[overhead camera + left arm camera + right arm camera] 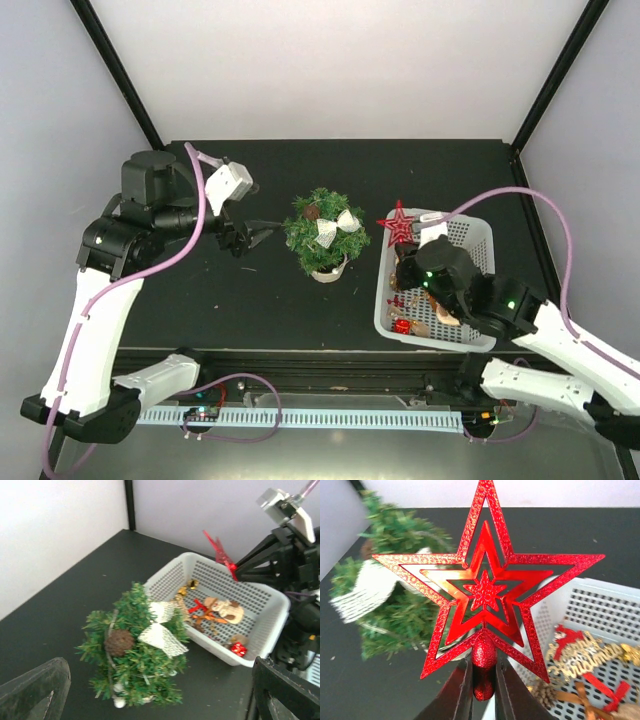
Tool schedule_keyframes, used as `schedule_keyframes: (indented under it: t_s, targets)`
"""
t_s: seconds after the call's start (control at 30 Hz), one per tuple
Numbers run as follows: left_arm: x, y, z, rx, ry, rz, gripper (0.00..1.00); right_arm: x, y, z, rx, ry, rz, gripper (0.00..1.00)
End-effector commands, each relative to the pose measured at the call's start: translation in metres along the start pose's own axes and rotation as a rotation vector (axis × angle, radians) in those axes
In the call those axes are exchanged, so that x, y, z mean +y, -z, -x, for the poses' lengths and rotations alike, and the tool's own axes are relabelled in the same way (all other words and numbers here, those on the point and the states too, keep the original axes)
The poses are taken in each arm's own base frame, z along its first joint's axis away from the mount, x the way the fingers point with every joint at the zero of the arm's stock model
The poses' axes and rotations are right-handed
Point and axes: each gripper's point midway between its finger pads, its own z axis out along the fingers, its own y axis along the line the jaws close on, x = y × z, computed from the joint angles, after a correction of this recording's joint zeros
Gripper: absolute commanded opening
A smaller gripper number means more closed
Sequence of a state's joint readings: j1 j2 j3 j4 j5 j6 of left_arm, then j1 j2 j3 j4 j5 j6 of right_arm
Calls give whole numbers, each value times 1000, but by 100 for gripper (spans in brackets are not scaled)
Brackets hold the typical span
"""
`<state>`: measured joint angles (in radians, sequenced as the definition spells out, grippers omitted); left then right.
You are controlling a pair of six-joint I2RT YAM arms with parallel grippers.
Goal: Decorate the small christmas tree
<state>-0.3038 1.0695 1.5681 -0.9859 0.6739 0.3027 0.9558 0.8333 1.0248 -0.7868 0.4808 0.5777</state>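
Top view: the small christmas tree [322, 232] sits upright in its cream pot [331, 268] about mid-table [220, 300]. It's already got a white bow [336, 226] and a pine cone [312, 212] on it. The white basket [440, 341] is at its 3 o'clock, near but not touching, with a few red and gold ornaments lying in the bottom.

The right gripper [483, 672] is clamped tight on the little stem at the bottom of a glittery red star [485, 587]. Its fingers [459, 692] are pressed in on both sides of the stem and the star stands point-up. From above, the star hangs over the basket's 11 o'clock corner, between basket and tree, and as far as I can tell it's not touching the tree.

The left gripper [262, 232] is at the tree's 9 o'clock, well above the branches and pointing at them. Its wrist cam shows the two fingers [35, 692] way apart at the bottom corners with nothing held between them, and the tree sitting out in front. The tips are clear of the needles
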Motion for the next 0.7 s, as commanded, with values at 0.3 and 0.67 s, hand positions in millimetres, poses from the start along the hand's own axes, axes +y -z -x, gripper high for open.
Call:
schedule_keyframes:
  t_s: [0.3,0.67]
  targets:
    - [-27,-19,-10,36,167,-218,99,105,19,40,-107,163,161,12]
    - [-21,-42,-11,55,238,-259,99,153,11,35,-82,194,244,11]
